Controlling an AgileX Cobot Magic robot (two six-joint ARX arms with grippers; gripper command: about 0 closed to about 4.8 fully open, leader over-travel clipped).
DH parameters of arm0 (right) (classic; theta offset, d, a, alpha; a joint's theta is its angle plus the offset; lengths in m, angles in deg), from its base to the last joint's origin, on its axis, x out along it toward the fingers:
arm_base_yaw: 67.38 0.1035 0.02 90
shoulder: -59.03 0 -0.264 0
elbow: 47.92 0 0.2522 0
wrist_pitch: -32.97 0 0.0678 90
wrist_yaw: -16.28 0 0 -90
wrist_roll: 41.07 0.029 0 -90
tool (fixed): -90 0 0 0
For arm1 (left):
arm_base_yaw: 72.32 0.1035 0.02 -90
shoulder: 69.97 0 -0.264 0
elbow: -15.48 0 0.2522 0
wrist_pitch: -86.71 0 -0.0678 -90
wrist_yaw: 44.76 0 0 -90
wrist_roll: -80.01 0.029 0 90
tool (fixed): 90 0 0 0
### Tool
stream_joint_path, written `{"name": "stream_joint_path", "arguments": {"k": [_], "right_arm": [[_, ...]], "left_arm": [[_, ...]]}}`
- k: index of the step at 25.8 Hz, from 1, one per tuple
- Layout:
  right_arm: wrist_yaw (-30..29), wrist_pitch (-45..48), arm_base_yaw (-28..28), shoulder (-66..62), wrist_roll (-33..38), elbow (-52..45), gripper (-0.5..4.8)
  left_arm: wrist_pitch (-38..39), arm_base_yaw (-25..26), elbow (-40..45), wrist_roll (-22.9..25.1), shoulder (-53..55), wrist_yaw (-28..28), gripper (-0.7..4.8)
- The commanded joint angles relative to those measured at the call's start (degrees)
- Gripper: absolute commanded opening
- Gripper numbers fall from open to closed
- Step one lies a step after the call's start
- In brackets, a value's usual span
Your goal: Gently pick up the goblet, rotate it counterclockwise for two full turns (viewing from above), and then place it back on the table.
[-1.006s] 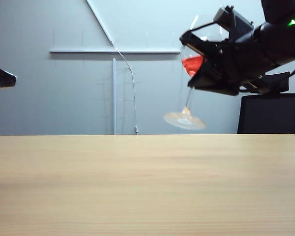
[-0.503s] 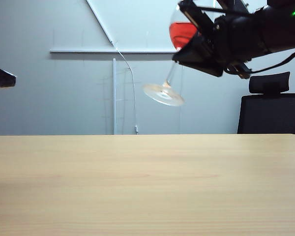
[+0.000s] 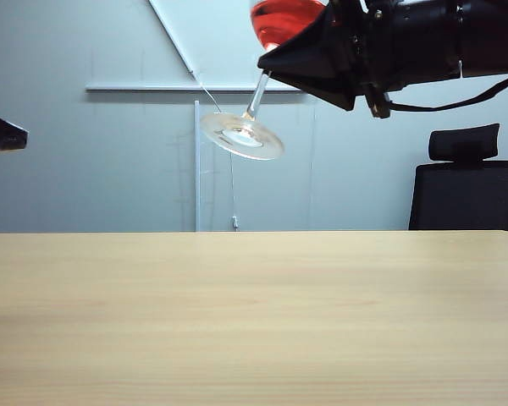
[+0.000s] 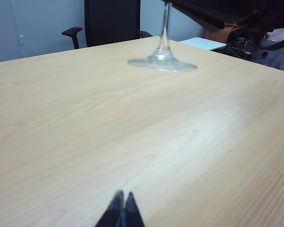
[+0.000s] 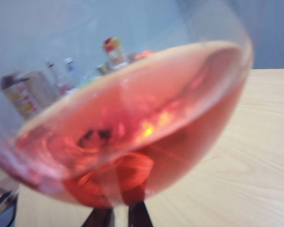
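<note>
**A:** Why is the table (image 3: 254, 321) bare?

**B:** I'd say because the goblet (image 3: 267, 51) is up in the air, high above its middle and tilted, so the turning has room. The right gripper (image 5: 120, 215) holds it, jaws nearly closed on it just under the bowl, red liquid inside.

**A:** And the other arm?

**B:** The left gripper (image 4: 122, 210) hangs low over the near table, tips pressed together, empty; it looks parked out of the way.

**A:** Any writing?

**B:** None legible. Bottles show blurred through the glass, labels unreadable.
</note>
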Motion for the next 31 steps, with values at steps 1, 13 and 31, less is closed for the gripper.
{"name": "stream_joint_path", "arguments": {"k": [1,13,31], "right_arm": [[-6.78,3.10,0.04,0.48,-2.80,0.52,-0.05],[-21.42,-5.05,-4.15,0.48,-2.78,0.61,-0.05],[-19.47,-35.39,-5.79,0.50,-17.49,9.40,-0.05]], "left_arm": [[-0.52,-0.04,-0.24,0.02,0.09,-0.07,-0.05],[-0.52,-0.04,-0.22,0.02,0.09,-0.07,-0.05],[-0.50,-0.04,-0.22,0.02,0.09,-0.07,-0.05]]}}
